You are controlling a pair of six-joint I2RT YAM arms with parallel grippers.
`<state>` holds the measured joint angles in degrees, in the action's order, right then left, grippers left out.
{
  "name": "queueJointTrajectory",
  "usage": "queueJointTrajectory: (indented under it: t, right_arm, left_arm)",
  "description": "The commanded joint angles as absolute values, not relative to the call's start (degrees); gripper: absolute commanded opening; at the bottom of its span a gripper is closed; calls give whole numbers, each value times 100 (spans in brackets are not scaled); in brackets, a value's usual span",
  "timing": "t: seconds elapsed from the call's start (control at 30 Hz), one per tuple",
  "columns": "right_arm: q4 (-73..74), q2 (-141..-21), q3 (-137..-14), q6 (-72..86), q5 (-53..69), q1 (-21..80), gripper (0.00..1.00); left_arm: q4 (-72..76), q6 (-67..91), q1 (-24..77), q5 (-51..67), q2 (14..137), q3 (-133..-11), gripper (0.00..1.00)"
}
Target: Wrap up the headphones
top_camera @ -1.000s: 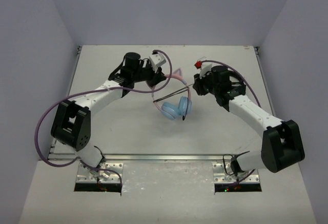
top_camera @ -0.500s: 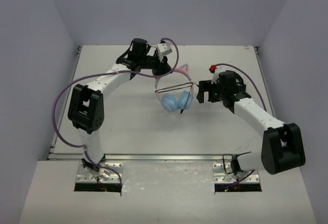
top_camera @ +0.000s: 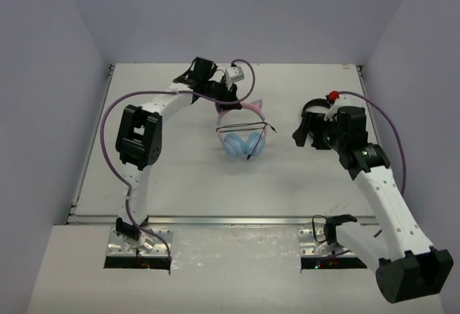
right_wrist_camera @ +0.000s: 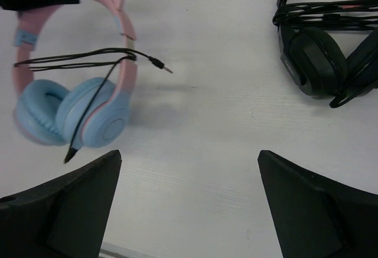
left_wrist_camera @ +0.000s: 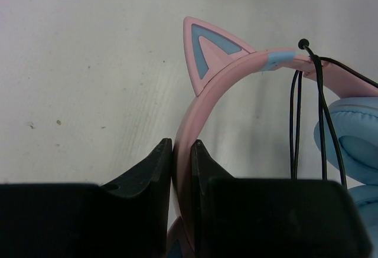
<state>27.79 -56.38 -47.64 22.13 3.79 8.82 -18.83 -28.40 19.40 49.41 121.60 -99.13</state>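
The headphones (top_camera: pixel 242 140) have a pink cat-eared headband (left_wrist_camera: pixel 220 82) and light blue earcups (right_wrist_camera: pixel 65 111). My left gripper (left_wrist_camera: pixel 183 147) is shut on the headband just below one cat ear (left_wrist_camera: pixel 204 50), at the back middle of the table (top_camera: pixel 231 101). The earcups hang below it. The thin black cable (left_wrist_camera: pixel 322 110) is looped across the headband, and its plug (right_wrist_camera: pixel 160 64) sticks out free to the right. My right gripper (right_wrist_camera: pixel 189 154) is open and empty, apart from the headphones on their right (top_camera: pixel 305 131).
All-black headphones (right_wrist_camera: pixel 322 48) with their cable wound on them lie on the white table (top_camera: pixel 180 177), at the upper right of the right wrist view. Purple hoses loop off both arms. Grey walls close in the table on three sides.
My right gripper has opened, let go of the cable and drawn back to the right. The left arm has carried the headphones slightly right. The cable, taut before, now hangs slack.
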Motion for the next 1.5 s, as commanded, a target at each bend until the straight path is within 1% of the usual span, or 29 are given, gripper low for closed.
queueJointTrajectory:
  t: [0.0,0.2,0.33,0.47,0.5,0.63,0.83,0.93,0.97,1.03,1.07,1.1,1.13,1.17,1.23,1.33,1.37,1.4,1.47]
  right_arm:
    - [3207,-5072,-4904,2356,833,888,99]
    - [3323,-4308,-4528,2364,1352,896,99]
    - [3129,-3991,-4219,2583,2036,888,99]
    - [2840,-3788,-3938,2821,2671,896,99]
    - [2804,-3727,-3868,2856,2802,896,99]
    - [2786,-3648,-3823,2786,2935,897,99]
    - [2699,-3621,-3876,2760,3172,896,99]
    - [2567,-3604,-3797,2804,3269,905,99]
    - [2532,-3595,-3745,2821,3304,905,99]
    - [2488,-3577,-3727,2848,3305,905,99]
    - [2479,-3577,-3709,2856,3313,905,99]
    - [2470,-3586,-3709,2822,3322,905,99]
    - [2470,-3603,-3709,2813,3314,905,99]
    - [2478,-3604,-3700,2795,3305,905,99]
    - [2435,-3621,-3683,2786,3305,914,99]
    - [2391,-3639,-3700,2760,3208,905,99]
    - [2408,-3665,-3726,2708,3156,905,99]
    - [2426,-3682,-3770,2681,3007,905,99]
    - [2408,-3726,-3928,2611,2814,905,99]
  left_arm:
    - [-2406,-3207,1898,5335,12585,-10719,0]
    - [-3076,-3603,1890,5388,13701,-11968,0]
    - [-2988,-3560,1907,5230,14246,-12453,0]
    - [-2840,-3507,1925,4853,14949,-13366,1]
    - [-2752,-3550,1968,4556,15089,-13429,0]
    - [-2295,-3875,2135,4000,15372,-13622,0]
    - [-1847,-4324,2206,4122,15601,-13852,1]
    - [-1688,-4578,2302,4105,15513,-13764,6]
    - [-1653,-4640,2338,4061,15495,-13738,9]
    - [-1600,-4702,2347,3947,15539,-13772,13]
    - [-1591,-4702,2355,3903,15565,-13790,35]
    - [-1539,-4685,2355,3772,15548,-13773,41]
    - [-1468,-4658,2364,3701,15530,-13746,44]
    - [-1346,-4484,2364,3622,15417,-13676,51]
    - [-1055,-4343,2373,3420,15285,-13465,58]
    - [-897,-4026,2391,3217,14995,-13386,70]
    - [-870,-3860,2391,3199,14751,-13316,98]
    - [-696,-3754,2391,3173,14583,-13072,100]
    - [-319,-3386,2382,3042,14038,-12607,100]
